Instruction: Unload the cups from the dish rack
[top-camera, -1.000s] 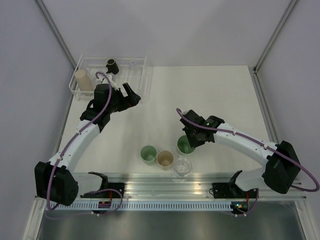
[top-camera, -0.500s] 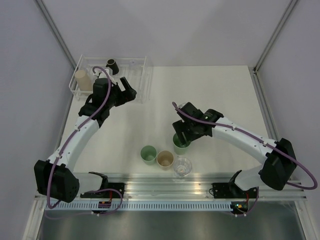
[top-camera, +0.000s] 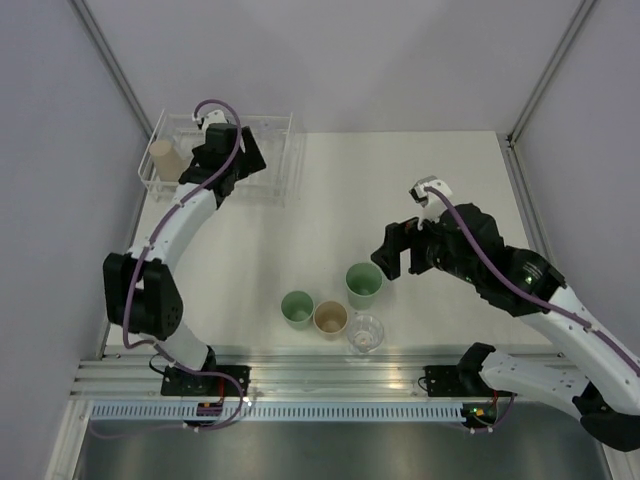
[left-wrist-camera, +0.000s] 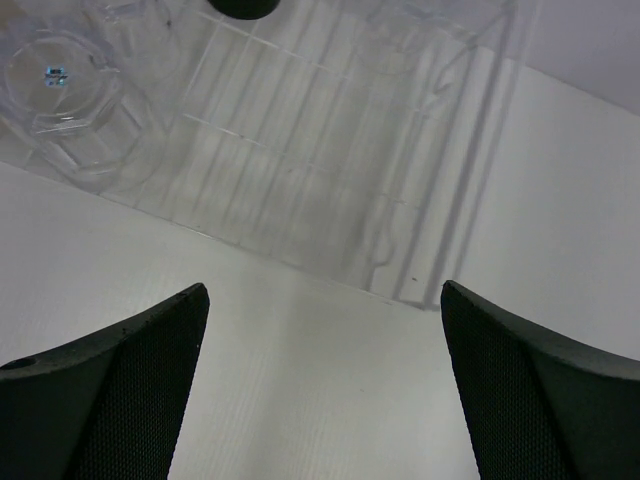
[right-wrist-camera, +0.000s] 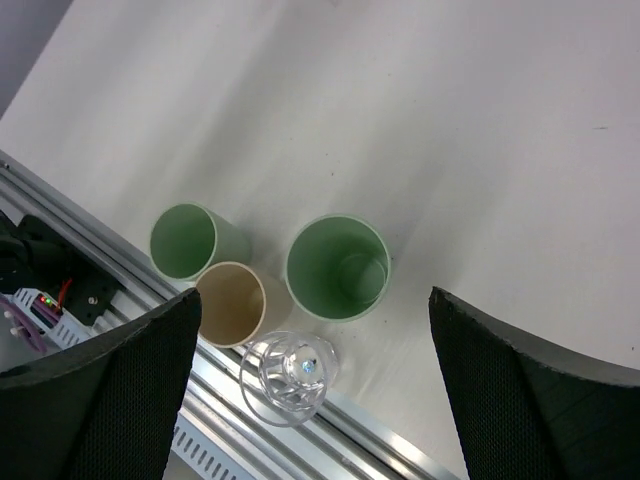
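The white wire dish rack (top-camera: 283, 160) stands at the table's back left. A tan cup (top-camera: 162, 158) stands at its left end. My left gripper (top-camera: 243, 158) hovers open and empty over the rack's near side. In the left wrist view the left gripper (left-wrist-camera: 322, 290) faces the rack (left-wrist-camera: 480, 150), with a clear cup (left-wrist-camera: 62, 75) and a black cup's edge (left-wrist-camera: 243, 6) inside. My right gripper (top-camera: 400, 255) hangs open above a mint cup (top-camera: 363, 283) standing free on the table. In the right wrist view the right gripper (right-wrist-camera: 313, 295) is empty, with that mint cup (right-wrist-camera: 336, 267) below.
Near the front rail stand a second mint cup (top-camera: 297, 308), a tan cup (top-camera: 330, 318) and a clear cup (top-camera: 365, 333), close together. The right wrist view shows the same mint cup (right-wrist-camera: 185, 241), tan cup (right-wrist-camera: 230, 303) and clear cup (right-wrist-camera: 290, 375) beside the metal rail (right-wrist-camera: 400, 460).
My right gripper opened, let go of the mint cup on the table and rose up and to the right. My left gripper moved back over the dish rack, still open.
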